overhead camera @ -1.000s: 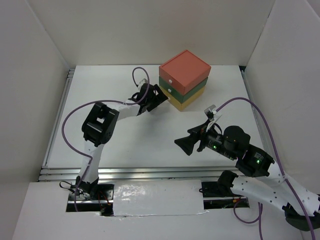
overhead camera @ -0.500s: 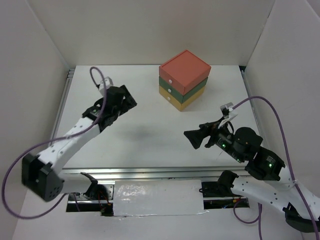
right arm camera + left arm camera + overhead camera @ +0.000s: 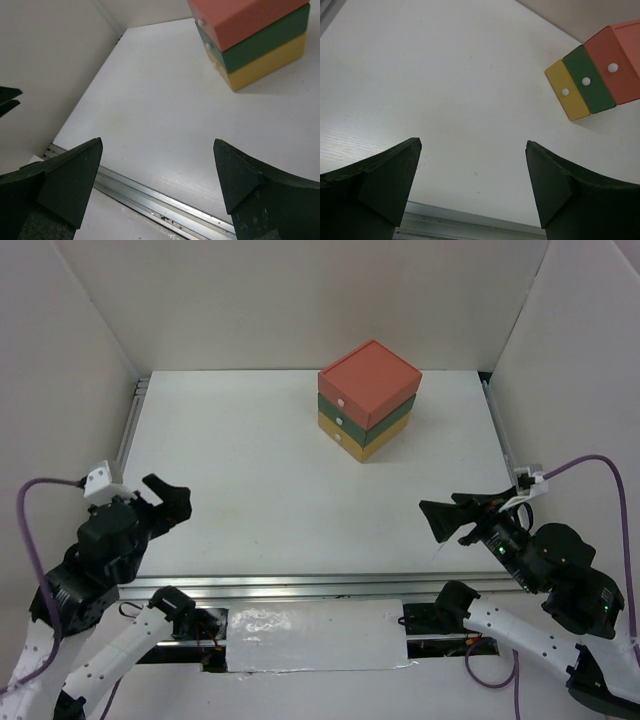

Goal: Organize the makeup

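No makeup in view on the bench (image 3: 250, 455), so it's probably inside the box (image 3: 368, 398), all three drawers shut. The left end effector (image 3: 176, 502) and right end effector (image 3: 432, 521) are both spread wide and empty, near the front edge. Looks finished: park clear, don't touch the box

drawer box (image 3: 368, 398) on table (image 3: 260, 480)

One drawer box (image 3: 368, 398) stands at one o'clock on the one table (image 3: 250, 460): three drawers, orange, green and yellow, with three white knobs (image 3: 586, 81). Two grippers, the left gripper (image 3: 172, 500) at seven o'clock and the right gripper (image 3: 437, 522) at five, have two fingers each.
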Robot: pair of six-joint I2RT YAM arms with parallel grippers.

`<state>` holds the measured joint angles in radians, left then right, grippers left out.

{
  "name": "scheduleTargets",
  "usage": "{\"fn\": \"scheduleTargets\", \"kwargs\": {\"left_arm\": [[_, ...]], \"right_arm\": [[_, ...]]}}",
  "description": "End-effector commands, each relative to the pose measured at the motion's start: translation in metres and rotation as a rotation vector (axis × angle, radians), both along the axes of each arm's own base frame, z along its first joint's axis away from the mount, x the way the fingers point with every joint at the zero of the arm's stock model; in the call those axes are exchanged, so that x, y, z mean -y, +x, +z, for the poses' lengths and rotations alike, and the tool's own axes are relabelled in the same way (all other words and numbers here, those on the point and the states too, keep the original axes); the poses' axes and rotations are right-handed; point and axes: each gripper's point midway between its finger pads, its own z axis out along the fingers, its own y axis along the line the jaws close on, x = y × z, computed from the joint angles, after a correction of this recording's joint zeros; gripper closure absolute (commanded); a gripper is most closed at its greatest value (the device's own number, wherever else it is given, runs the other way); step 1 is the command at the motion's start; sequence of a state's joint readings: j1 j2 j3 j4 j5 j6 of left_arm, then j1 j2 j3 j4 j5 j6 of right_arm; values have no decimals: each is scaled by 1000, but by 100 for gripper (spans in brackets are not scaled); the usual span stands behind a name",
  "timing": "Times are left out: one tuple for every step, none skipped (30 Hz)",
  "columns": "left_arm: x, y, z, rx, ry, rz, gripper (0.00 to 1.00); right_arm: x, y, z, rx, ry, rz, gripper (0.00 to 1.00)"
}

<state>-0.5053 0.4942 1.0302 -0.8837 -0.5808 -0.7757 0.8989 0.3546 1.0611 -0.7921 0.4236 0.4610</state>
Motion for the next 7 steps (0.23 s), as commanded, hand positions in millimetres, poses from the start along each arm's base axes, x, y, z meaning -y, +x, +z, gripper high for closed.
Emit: {"fn": "scheduleTargets", "kwargs": {"left_arm": [[-19,-18,9,50,56,8,1],[-26,-21,11,61,59,38,1],[-30,-25,12,76,51,51,1],[-34,-27,13,85,48,64,1],[-35,-29,13,102,40,71,1],[-35,-29,13,108,34,71,1],[-35,-28,10,110,34,68,1]], "right_arm": [[20,-5,-3,-17,-7,-55,0],[22,-6,-3,-13,0,-56,0],[23,-8,-2,-10,7,-53,0],[23,-8,-2,-9,8,-53,0],[24,-9,-2,-7,9,-53,0],[24,-8,-2,-7,6,-51,0],[24,-7,-1,-8,5,-58,0]]}}
